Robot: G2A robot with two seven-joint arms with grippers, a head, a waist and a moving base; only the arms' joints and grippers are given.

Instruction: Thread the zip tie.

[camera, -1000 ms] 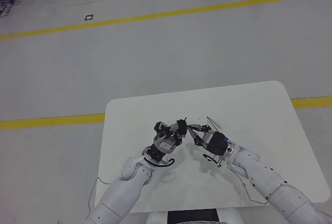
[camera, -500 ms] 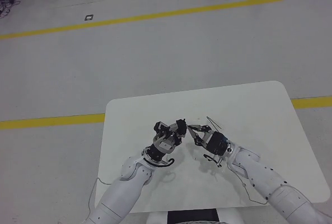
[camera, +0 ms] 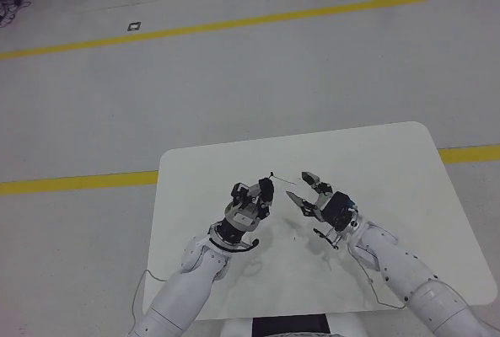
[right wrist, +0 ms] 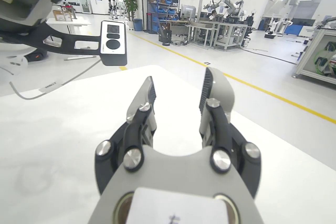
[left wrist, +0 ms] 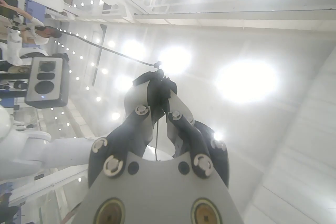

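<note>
A thin black zip tie (camera: 282, 179) sticks out of my left gripper (camera: 265, 190), which is shut on it above the middle of the white table (camera: 401, 160). In the left wrist view the tie (left wrist: 113, 51) runs as a long curved strand from the pinched fingertips (left wrist: 160, 83), and a short end hangs down between the fingers. My right gripper (camera: 309, 187) stands open just to the right of the left one, apart from the tie. Its two ribbed pads (right wrist: 204, 88) are spread with nothing between them (right wrist: 178, 91).
Behind the table the grey floor carries a yellow line (camera: 233, 25). The left arm's wrist and camera bracket (right wrist: 113, 41) hang close beside the right gripper. Bare table surface lies around both grippers.
The right gripper has let go of the zip tie, opened and drawn back to the right. The tie now sticks out from the left gripper alone.
</note>
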